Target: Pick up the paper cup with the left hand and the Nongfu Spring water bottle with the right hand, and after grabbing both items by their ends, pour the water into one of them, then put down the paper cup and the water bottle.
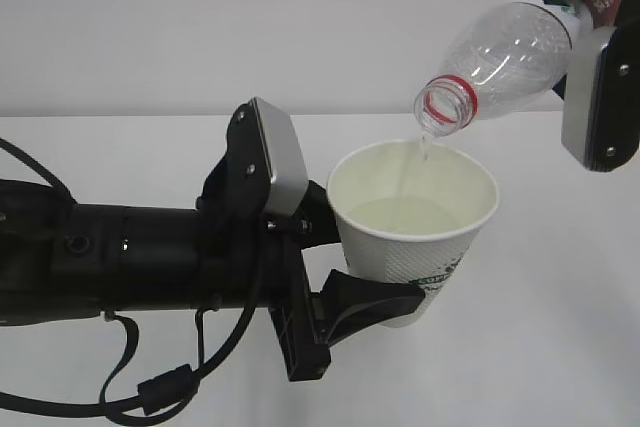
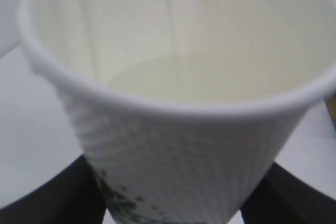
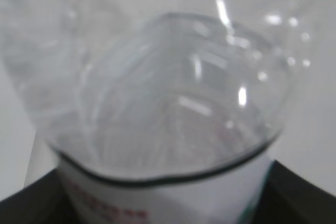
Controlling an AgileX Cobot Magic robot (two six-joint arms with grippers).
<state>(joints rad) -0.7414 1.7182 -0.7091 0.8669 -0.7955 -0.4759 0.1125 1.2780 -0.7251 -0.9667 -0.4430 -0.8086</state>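
Black fingers (image 1: 375,299) clasp the paper cup (image 1: 415,217) between them.

The paper cup (image 1: 415,237) is white and tapered, with a rolled rim, a cream interior and a finely ribbed outer wall carrying green print near the base. It stands nearly upright, raised above the table, and is clamped low on its wall between the jaws of the left hand (image 1: 345,267). Water (image 1: 410,215) fills it to about half its height.

The Nongfu Spring water bottle (image 1: 505,57) is clear plastic, uncapped, with a red neck ring and a red-and-white label at its rear end. It is tilted mouth-down, mouth just above the cup rim. The right hand (image 1: 590,37) grips its labelled rear. A thin stream falls from the mouth into the cup.
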